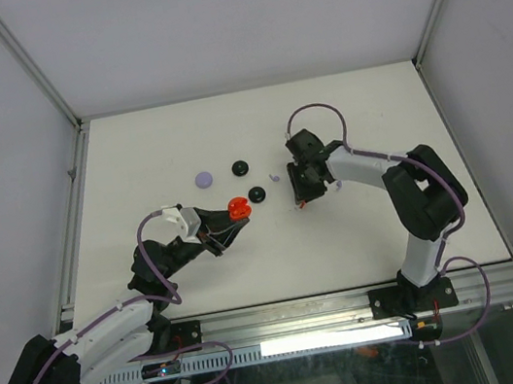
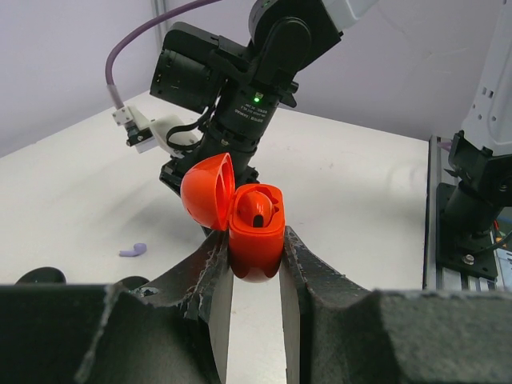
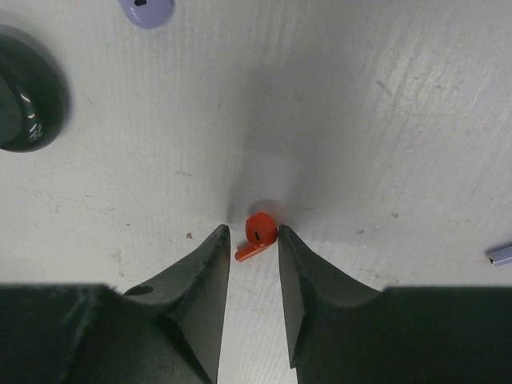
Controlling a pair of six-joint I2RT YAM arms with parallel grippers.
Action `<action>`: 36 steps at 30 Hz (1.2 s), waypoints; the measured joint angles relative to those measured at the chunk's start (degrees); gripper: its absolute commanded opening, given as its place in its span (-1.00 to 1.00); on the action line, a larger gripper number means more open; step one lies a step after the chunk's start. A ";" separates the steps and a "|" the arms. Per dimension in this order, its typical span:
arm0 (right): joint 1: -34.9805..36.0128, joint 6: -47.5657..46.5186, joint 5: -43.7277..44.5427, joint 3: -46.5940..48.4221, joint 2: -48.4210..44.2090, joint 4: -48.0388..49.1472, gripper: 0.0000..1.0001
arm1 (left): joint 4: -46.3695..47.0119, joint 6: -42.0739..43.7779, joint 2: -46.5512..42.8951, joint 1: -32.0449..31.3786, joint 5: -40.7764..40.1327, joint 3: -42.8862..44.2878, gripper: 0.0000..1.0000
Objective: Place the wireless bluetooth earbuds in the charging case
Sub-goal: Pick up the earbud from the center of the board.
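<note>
Red glossy clamshell case [image 2: 258, 250] clamped in left tool [image 2: 252, 236] | right tool [image 3: 253, 232] apart around comma-shaped red earbud [image 3: 259, 230]

A white table [image 1: 178, 136] (matte, scuffed) fronted by 1 aluminium rail [image 1: 297, 316].

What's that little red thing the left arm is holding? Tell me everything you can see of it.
It is a small red charging case, glossy like plastic, held upright between the jaws of the left gripper. Its rounded lid is hinged open to one side, and a red earbud sits inside.
</note>
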 measured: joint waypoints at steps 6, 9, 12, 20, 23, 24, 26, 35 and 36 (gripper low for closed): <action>1.42 -1.09 2.45 2.16 1.49 -1.75 -0.40 | 0.00 0.00 0.00 0.00 0.00 0.00 -1.00; 1.95 -1.55 3.72 2.69 1.95 -2.14 -0.42 | 0.00 0.00 0.00 0.00 0.00 0.00 -1.00; 2.23 -1.84 4.63 2.97 2.16 -2.29 -0.44 | -0.02 0.00 0.00 0.00 0.02 0.00 -1.00; 3.69 -2.47 7.56 3.32 2.51 -2.47 -0.44 | -0.02 -0.07 -0.02 0.00 0.02 0.00 -1.00; 4.61 -2.91 9.35 4.11 3.17 -3.26 -0.45 | -0.02 -0.07 -0.22 0.00 0.02 0.00 -1.00; 4.94 -3.08 9.99 4.37 3.34 -3.54 -0.47 | 0.00 -0.07 -0.33 0.00 0.02 0.00 -1.00; 5.51 -3.34 11.08 4.87 3.80 -3.96 -0.51 | -0.02 -0.07 -0.44 0.00 0.02 0.00 -1.00; 7.30 -3.93 14.51 7.02 5.16 -6.19 -0.73 | -0.02 -0.07 -0.76 0.00 -0.02 0.00 -1.00; 7.37 -3.98 14.69 6.95 5.07 -6.12 -0.73 | 0.00 -0.07 -0.79 0.00 -0.04 0.00 -1.00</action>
